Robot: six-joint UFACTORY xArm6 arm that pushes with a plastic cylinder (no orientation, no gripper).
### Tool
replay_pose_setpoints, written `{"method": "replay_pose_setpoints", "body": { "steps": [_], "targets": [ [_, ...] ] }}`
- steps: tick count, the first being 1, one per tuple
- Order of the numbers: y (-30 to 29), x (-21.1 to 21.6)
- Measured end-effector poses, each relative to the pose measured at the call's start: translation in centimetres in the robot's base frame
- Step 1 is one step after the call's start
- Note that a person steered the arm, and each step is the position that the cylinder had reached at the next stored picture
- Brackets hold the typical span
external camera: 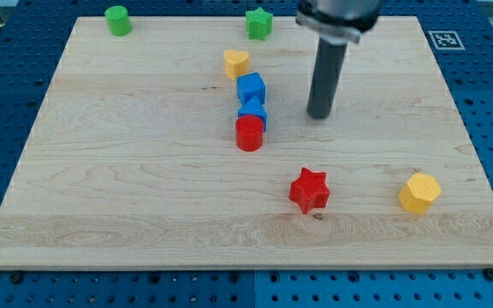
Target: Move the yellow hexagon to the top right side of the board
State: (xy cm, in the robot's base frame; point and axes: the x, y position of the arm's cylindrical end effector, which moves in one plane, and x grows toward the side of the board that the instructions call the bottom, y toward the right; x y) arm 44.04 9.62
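Observation:
The yellow hexagon (419,192) lies near the board's right edge, in the lower right. My tip (319,115) stands on the board up and to the left of it, well apart from it. The tip is right of a short column of blocks: a blue cube (251,87), a blue block (252,111) below it, and a red cylinder (249,133) below that. The tip touches none of them.
A yellow heart (236,62) sits just above the blue cube. A red star (309,189) lies below the tip. A green star (258,23) and a green cylinder (118,20) sit at the top edge. The wooden board (127,188) rests on a blue pegboard.

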Motion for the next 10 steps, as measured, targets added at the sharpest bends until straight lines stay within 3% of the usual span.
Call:
{"method": "replay_pose_setpoints", "body": {
  "steps": [2,3,5,8,10],
  "targets": [
    [0.5,10.7],
    [2.9,13.4],
    [7.5,11.3],
    [14.9,13.5],
    [15.8,10.6]
  ]
}}
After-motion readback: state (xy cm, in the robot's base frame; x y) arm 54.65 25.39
